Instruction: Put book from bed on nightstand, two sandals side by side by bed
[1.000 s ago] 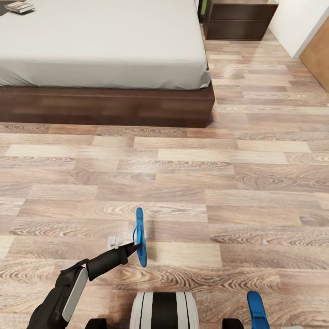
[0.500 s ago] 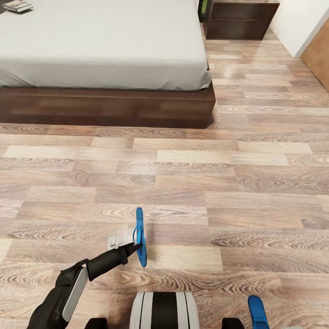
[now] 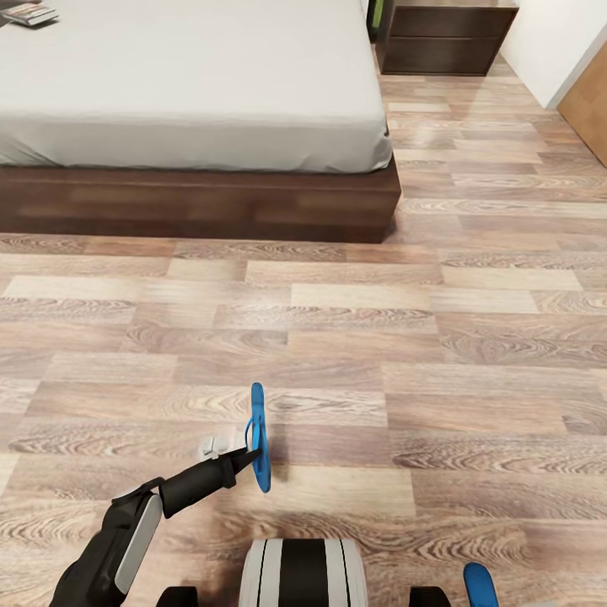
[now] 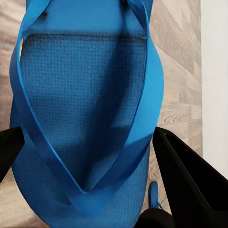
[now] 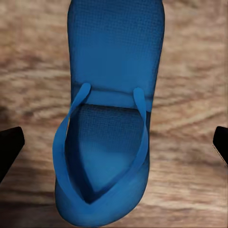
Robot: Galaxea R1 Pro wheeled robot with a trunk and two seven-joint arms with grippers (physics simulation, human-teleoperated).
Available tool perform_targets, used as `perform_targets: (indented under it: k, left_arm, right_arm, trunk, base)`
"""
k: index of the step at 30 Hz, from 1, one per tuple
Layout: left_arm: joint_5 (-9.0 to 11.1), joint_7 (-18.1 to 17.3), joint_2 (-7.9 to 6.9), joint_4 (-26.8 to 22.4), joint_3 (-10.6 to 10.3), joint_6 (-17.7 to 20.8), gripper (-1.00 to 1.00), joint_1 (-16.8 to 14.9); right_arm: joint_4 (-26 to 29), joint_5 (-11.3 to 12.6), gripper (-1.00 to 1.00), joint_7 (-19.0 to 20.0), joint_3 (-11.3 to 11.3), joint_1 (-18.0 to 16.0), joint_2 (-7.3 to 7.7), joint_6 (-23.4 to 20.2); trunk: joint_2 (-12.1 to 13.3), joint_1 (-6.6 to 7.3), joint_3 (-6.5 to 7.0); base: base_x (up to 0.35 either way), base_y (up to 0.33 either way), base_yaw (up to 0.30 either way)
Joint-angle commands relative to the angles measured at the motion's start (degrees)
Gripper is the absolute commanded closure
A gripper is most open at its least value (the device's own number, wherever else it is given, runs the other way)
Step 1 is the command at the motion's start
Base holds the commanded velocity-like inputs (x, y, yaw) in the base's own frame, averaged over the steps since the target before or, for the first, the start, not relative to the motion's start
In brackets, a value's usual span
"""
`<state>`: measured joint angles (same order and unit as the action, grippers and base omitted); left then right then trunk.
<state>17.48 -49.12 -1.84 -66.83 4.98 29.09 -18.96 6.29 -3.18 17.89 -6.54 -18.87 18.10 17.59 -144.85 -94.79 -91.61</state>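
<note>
A bright blue sandal point(image 3: 257, 438) hangs on edge above the wood floor, with my left gripper point(image 3: 250, 456) shut on it by the strap. In the left wrist view this sandal point(image 4: 85, 109) sits between the black fingers point(image 4: 190, 185). The other sandal point(image 3: 479, 586) lies flat on the floor at the head view's lower right edge. In the right wrist view that sandal point(image 5: 111, 118) is under my right gripper point(image 5: 114, 145), which is open, fingertips far apart. The book point(image 3: 29, 13) lies on the bed point(image 3: 194, 84) at its far left corner. A nightstand point(image 3: 447, 34) stands beyond the bed.
The bed's dark wooden frame point(image 3: 202, 206) runs across the floor ahead. A white wall point(image 3: 556, 42) and a brown door point(image 3: 590, 110) close the right side. Wood-plank floor point(image 3: 379, 337) lies between me and the bed.
The camera has moved a little forward: the floor and the sandal lying on it slid toward the lower edge. The sandal in my left gripper stays where it was.
</note>
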Motion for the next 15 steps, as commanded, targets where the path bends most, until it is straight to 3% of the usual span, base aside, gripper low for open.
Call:
perform_targets:
  k: [1,9,15]
  left_arm:
    - [0.36,-0.09,0.0,0.02,0.03,0.44,1.0,-0.02]
    - [0.36,-0.19,0.0,-0.05,0.03,0.44,1.0,0.06]
    - [0.36,-0.19,0.0,-0.05,0.03,0.49,1.0,0.07]
  right_arm:
    - [-0.05,-0.33,-1.0,0.3,-0.49,-0.02,0.02,0.16]
    - [-0.06,-0.33,-1.0,0.3,-0.49,-0.02,0.01,0.16]
    - [-0.06,-0.33,-1.0,0.3,-0.49,-0.02,0.0,0.16]
  trunk:
    - [-0.01,0.0,-0.03]
    - [-0.01,0.0,-0.03]
    - [-0.06,-0.11,-0.91]
  base:
    - [0.069,0.013,0.0]
    - [0.014,0.003,0.0]
    - [0.0,0.0,0.0]
